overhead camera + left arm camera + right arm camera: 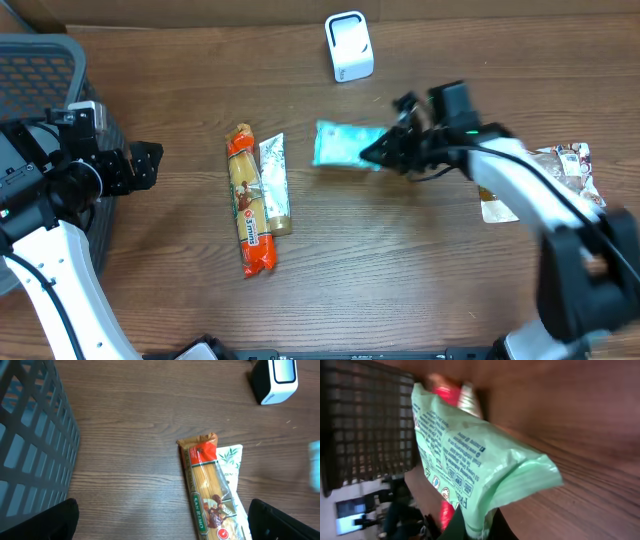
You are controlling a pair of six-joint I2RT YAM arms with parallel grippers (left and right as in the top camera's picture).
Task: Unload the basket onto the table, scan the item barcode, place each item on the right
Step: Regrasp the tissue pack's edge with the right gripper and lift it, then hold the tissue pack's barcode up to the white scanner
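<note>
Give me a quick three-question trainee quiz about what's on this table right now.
1. True or false: the right gripper is shut on the green packet.
2. The left gripper is: A open and empty; B shut on nothing; C shut on the green packet.
3. Short answer: what colour is the front of the scanner?
Key: 1 true; 2 A; 3 white.
</note>
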